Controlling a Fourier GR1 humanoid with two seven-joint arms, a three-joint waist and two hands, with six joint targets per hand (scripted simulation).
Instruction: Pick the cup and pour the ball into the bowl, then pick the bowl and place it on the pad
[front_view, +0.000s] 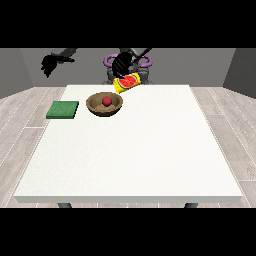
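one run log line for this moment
cup: tilted above bowl, held by hand at view's right | ball: in bowl | pad: bare

Torso (127, 70): dark grey, small behind the far edge of the white table (150, 165), mostly hidden by the hand in front of it.
Shoulder rings (109, 60): purple loops either side of the torso, one left, one right (146, 61).
Arms: grey, slim, running out from the torso; the one left of the torso (67, 52) shows a paler grey upper face.
Hands: black throughout; one (49, 64) well left of the torso, the other (120, 65) directly before it.
Markings: none can be made out.
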